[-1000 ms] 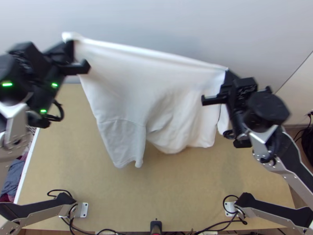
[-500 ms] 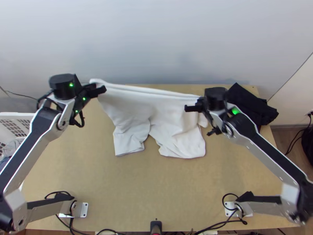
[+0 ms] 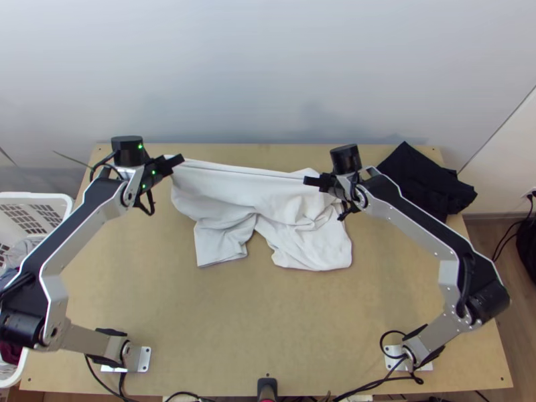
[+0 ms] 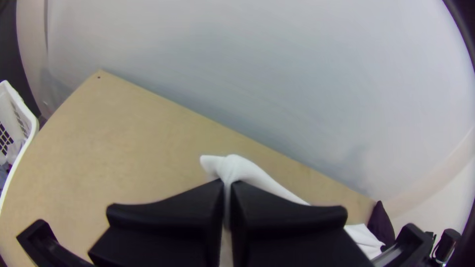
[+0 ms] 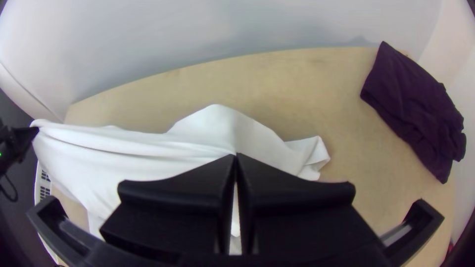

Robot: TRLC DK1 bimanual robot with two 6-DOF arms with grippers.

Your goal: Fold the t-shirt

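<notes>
White shirt (image 3: 308, 238) is taut between left gripper (image 3: 177, 160) and right gripper (image 3: 311, 181), both pinching its far edge; spreading seems underway, next wanting level lowering, then release.

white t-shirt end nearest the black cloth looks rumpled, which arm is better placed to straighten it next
Right, I'd say: the right gripper pinches the t-shirt beside those folds, nearer the black cloth, while the left gripper holds the opposite end. Regripping may be needed first.
</notes>
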